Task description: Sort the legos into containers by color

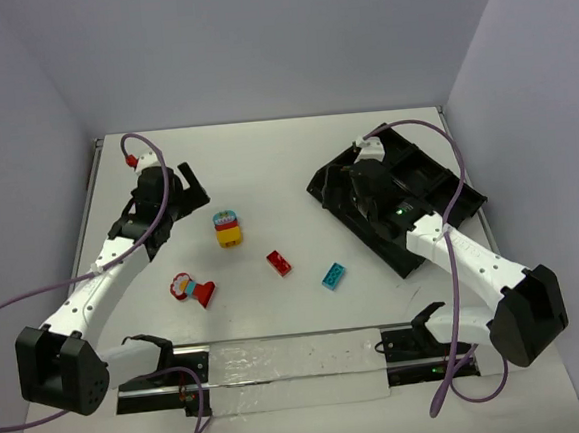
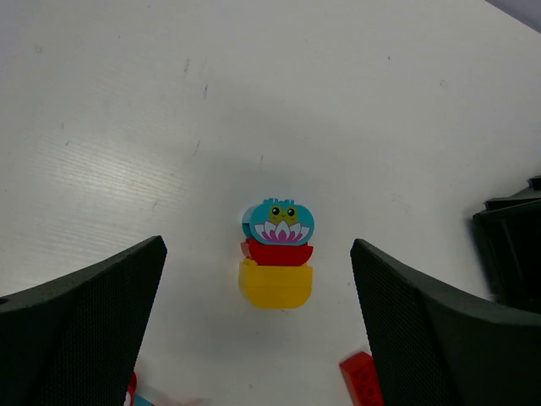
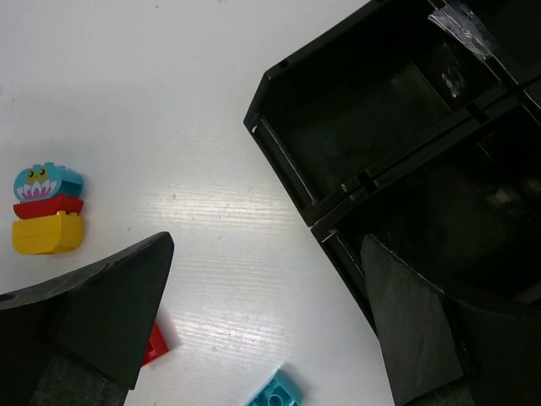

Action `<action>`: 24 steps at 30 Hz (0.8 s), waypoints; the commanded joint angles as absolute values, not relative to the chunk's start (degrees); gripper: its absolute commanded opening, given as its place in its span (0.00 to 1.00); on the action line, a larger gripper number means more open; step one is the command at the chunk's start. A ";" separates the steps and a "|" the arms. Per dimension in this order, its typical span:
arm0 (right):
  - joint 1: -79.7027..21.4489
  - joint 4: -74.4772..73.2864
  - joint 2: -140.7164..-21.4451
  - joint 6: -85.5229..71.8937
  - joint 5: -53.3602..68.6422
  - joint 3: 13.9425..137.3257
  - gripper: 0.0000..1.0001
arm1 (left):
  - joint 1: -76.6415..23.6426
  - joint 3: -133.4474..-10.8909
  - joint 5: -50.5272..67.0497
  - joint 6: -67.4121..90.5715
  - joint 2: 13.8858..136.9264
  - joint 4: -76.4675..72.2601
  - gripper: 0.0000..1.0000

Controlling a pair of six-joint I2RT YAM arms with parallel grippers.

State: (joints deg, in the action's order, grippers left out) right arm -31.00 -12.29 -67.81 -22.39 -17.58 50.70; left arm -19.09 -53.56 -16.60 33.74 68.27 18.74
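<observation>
Top view. Left gripper (image 1: 187,189) is over the far-left part of the table (image 1: 285,157), spread wide, nothing in it. Three-colour clump (image 1: 227,229) is just beside it, toward the middle. Red brick (image 1: 279,262) and cyan brick (image 1: 333,274) lie mid-table, apart. Red clump (image 1: 192,288) is left of them. Black tray (image 1: 437,180) lies askew by the right edge, with the right gripper (image 1: 347,184) above its far-left end.

Left wrist. Fingers (image 2: 84,330) stand fully apart and empty. The three-colour clump lies flat beyond the gap: cyan farthest, then red, then yellow.

Right wrist. Fingers (image 3: 93,304) stand fully apart, gripping nothing. One is over the table, the other over the tray's compartments.
</observation>
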 commanded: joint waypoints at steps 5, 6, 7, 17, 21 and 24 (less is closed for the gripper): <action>-31.90 -13.09 -67.46 -24.52 -19.29 52.51 1.00 | -19.34 -55.81 -16.30 32.34 65.26 19.29 0.99; -31.90 -13.91 -67.67 -24.87 -19.55 52.64 1.00 | -19.34 -55.81 -16.35 32.26 65.09 19.38 0.99; -31.90 -14.75 -67.89 -25.17 -19.81 52.78 1.00 | -19.34 -55.81 -16.35 32.17 64.87 19.38 0.99; -32.34 -25.06 -65.03 -35.75 -23.82 48.76 0.98 | -19.34 -55.81 -16.44 32.16 64.77 19.88 0.99; -32.43 -29.05 -60.65 -42.94 -22.38 43.37 0.89 | -19.34 -55.82 -17.03 31.74 64.02 20.82 0.99; -32.52 -30.23 -58.59 -46.14 -20.57 40.77 0.85 | -19.34 -55.99 -16.98 31.64 63.98 21.09 0.99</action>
State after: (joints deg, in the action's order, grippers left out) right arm -32.01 -26.07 -62.12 -39.10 -20.95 43.29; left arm -19.09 -53.56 -16.64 32.45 65.56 20.70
